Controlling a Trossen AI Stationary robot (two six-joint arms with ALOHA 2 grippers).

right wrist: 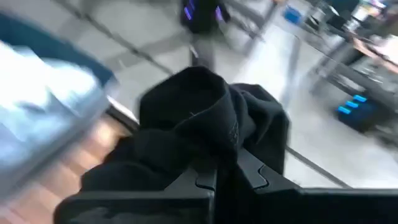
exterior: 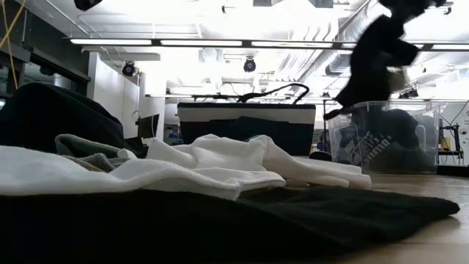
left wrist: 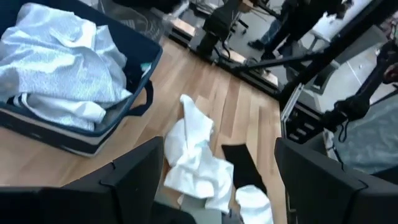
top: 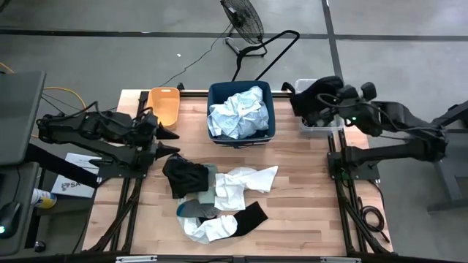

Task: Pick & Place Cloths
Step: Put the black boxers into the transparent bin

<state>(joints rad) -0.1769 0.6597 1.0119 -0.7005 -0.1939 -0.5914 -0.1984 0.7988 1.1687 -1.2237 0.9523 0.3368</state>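
A heap of cloths lies on the table's near middle: a black one (top: 186, 177), a white one (top: 246, 183), a grey-green one (top: 208, 194) and a flat black piece (top: 250, 216). Another black cloth (exterior: 372, 64) hangs over the clear bin (top: 320, 126) at the far right, with my right gripper (right wrist: 227, 173) shut on it. My left gripper (top: 170, 142) stands open at the table's left edge, above the wood, pointing toward the heap with nothing between its fingers (left wrist: 134, 180). My right gripper pinches a bunched part (right wrist: 208, 140) of the black cloth between its two fingers, several layers gathered together. The cloth is lifted clear of the table and hangs slack below the gripper, its lower end (exterior: 338, 110) near the clear bin's rim.
A navy bin (top: 272, 109) at the far middle holds a pale blue and white cloth (top: 238, 113). An orange bin (top: 164, 105) stands at the far left. The clear bin (exterior: 421, 139) has dark cloths inside. Bare wood lies right of the heap.
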